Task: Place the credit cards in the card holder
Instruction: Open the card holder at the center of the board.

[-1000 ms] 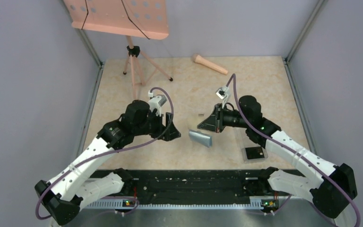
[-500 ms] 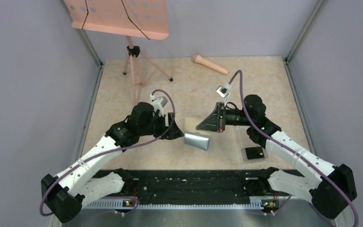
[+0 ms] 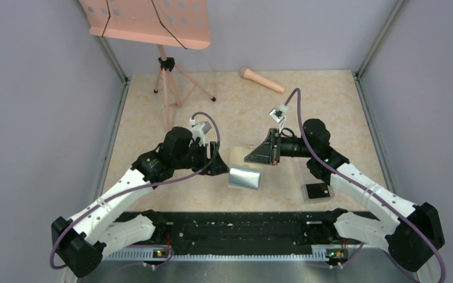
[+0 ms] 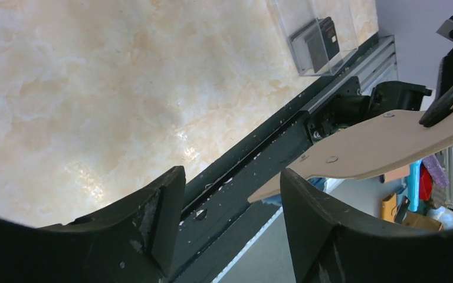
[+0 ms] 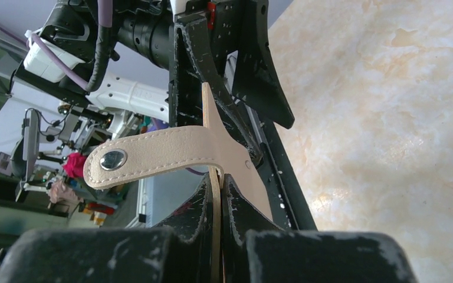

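Note:
My right gripper [image 5: 220, 180] is shut on the edge of the beige card holder [image 5: 177, 150], and its snap strap [image 5: 113, 160] curls to the left. From above, the card holder [image 3: 245, 172] hangs over the table between both grippers, beige panel up and light blue face toward the camera. My left gripper [image 3: 219, 165] is just left of it and open. In the left wrist view the card holder's [image 4: 383, 141] corner pokes into the gap of the left gripper [image 4: 233, 197], beside the right fingertip [image 4: 307, 200]. A dark credit card [image 3: 318, 190] lies in a clear box [image 4: 318, 44].
A pink music stand [image 3: 153, 23] stands at the back left on a tripod [image 3: 168, 79]. A pink cone-shaped object [image 3: 262, 79] lies at the back. A black rail [image 3: 242, 227] runs along the near edge. The clear box [image 3: 315, 183] sits under the right arm.
My left gripper has barely moved, with its jaws slightly narrower. The holder has swung round, now showing a beige panel above its light face.

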Available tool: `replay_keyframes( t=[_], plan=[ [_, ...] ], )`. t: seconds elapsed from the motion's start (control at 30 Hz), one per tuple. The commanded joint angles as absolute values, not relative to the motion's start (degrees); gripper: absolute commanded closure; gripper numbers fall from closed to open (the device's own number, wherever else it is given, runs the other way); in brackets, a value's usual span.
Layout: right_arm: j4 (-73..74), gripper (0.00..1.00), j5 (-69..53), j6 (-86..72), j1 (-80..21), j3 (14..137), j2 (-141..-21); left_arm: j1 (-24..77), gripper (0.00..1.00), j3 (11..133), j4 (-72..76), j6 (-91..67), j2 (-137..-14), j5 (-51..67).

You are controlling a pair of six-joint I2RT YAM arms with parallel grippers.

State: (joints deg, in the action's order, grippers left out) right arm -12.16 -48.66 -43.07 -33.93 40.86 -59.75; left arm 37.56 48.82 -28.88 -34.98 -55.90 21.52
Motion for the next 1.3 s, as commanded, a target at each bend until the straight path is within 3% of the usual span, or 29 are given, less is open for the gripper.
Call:
replay_keyframes(
  t=[0.0,0.43,0.8,1.27],
  plan=[
    [-12.9,1.0,-47.0,-42.0,-33.6,41.2,-59.7,37.4,0.35,52.5,-33.8,-33.6,-56.4,17.8],
    [-13.2,1.0,-46.6,-42.3,-33.6,40.8,-59.8,38.5,0.36,54.1,-34.2,-33.4,-58.7,18.1],
    [-11.9,1.0,-45.5,-41.3,-33.6,40.2,-60.1,40.3,0.43,55.2,-32.0,-32.7,-59.1,22.5],
    [-13.2,1.0,-47.0,-42.2,-33.6,39.9,-60.3,40.8,0.43,53.8,-27.1,-33.2,-56.9,23.5]
  ],
)
